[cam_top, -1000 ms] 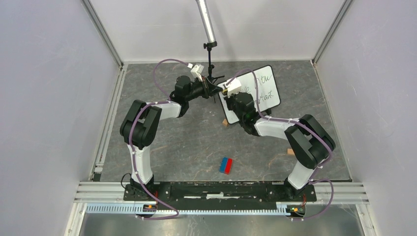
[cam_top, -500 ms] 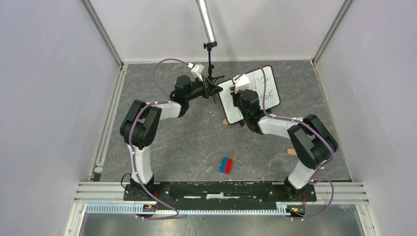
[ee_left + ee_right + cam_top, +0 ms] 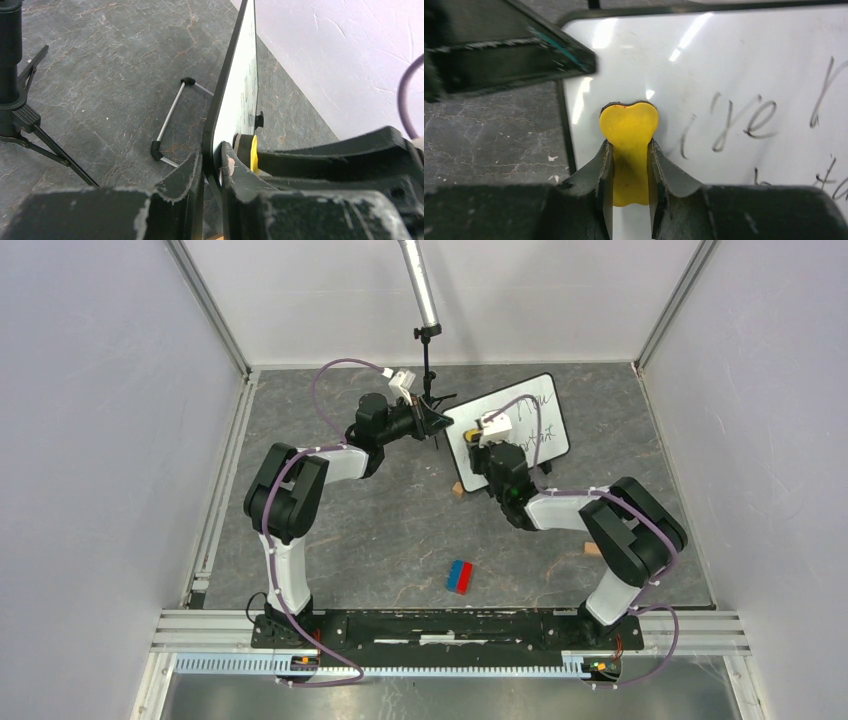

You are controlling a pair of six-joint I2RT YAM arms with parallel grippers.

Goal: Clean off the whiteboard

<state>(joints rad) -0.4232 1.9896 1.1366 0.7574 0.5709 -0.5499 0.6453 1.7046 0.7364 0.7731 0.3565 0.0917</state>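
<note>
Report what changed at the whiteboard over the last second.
The right arm, jaws shut on the yellow heart-shaped eraser, slid rightward across the white black-framed whiteboard, then back toward its near edge; some black handwriting looks fainter. Nothing grasped or released. Unchanged: the left arm's jaws clamp the board's left edge; the red-and-blue block lies put.

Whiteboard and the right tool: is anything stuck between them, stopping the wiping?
Nothing visible blocks it. The right tool grips a yellow eraser that sits against the face of the whiteboard, with the black writing just beside it. The left tool only pinches the board's edge, off to one side.
</note>
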